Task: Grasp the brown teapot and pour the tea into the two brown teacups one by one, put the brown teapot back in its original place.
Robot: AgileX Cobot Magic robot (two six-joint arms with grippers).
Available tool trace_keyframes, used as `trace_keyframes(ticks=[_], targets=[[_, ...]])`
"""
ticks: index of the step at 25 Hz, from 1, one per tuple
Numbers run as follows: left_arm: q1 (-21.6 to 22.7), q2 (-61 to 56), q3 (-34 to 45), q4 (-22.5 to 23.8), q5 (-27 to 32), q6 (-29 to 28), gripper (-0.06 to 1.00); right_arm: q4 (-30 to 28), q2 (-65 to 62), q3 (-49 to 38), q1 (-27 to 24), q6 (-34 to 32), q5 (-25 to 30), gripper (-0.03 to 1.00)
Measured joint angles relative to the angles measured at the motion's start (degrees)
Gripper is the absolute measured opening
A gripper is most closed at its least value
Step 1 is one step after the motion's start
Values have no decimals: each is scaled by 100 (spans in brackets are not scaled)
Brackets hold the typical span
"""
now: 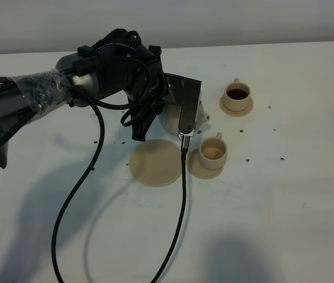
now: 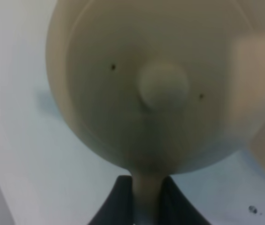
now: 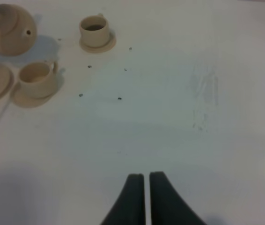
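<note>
Grips the loop handle of the brown teapot (image 2: 156, 84) in the left hand (image 2: 147, 199), fingers clamped on both its sides, just behind the rim of the bare wide saucer (image 1: 155, 162) and close beside the near teacup (image 1: 213, 151). Shows dark tea in the far teacup (image 1: 237, 94). Holds the right hand (image 3: 146, 180), fingers together, over open desk (image 3: 193, 117), well apart from all the crockery.

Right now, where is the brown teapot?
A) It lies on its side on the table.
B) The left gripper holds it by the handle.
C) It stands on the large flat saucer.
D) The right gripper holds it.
B: the left gripper is shut on the handle of the teapot, and the large saucer is bare.
</note>
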State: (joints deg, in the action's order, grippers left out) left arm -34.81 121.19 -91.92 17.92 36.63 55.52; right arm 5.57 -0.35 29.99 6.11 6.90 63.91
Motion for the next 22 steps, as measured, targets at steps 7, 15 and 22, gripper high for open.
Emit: trace_keyframes(ticks=[7, 15, 22], targets=[[-140, 0, 51, 824, -227, 6, 8, 0, 0, 0, 0, 0, 0, 3], [-278, 0, 401, 1518, -898, 9, 8, 0, 0, 0, 0, 0, 0, 3], [-392, 0, 670, 2181, -1476, 9, 8, 0, 0, 0, 0, 0, 0, 3]])
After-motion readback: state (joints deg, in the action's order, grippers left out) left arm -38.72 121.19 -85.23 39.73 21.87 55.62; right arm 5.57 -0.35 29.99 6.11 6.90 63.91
